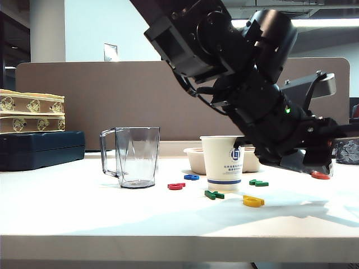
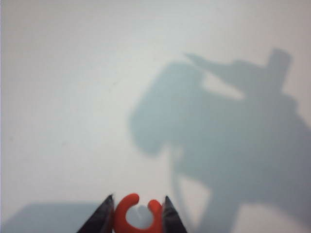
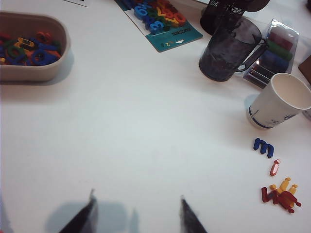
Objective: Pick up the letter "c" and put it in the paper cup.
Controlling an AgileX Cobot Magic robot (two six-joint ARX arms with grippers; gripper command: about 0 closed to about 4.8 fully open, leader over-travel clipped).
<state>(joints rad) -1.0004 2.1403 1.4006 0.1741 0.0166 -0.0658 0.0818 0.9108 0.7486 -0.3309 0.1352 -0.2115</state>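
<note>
Left hand [image 2: 135, 213] flanks letter "c" [image 2: 136, 215] (mouth faces away).

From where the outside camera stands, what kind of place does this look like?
Probably an office or lab workspace: a brown fabric partition panel stands behind the white table, a dark blue hard case lies on it, and long ceiling lights hang above.

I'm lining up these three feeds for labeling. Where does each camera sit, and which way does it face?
Exterior: low at the table edge, facing across at the paper cup; the black arms show.
Left wrist: looks down between the left gripper fingers, closed on the letter "c".
Right wrist: high, looking down; the right gripper hangs open.
Shared: exterior and right wrist both show the cup.
</note>
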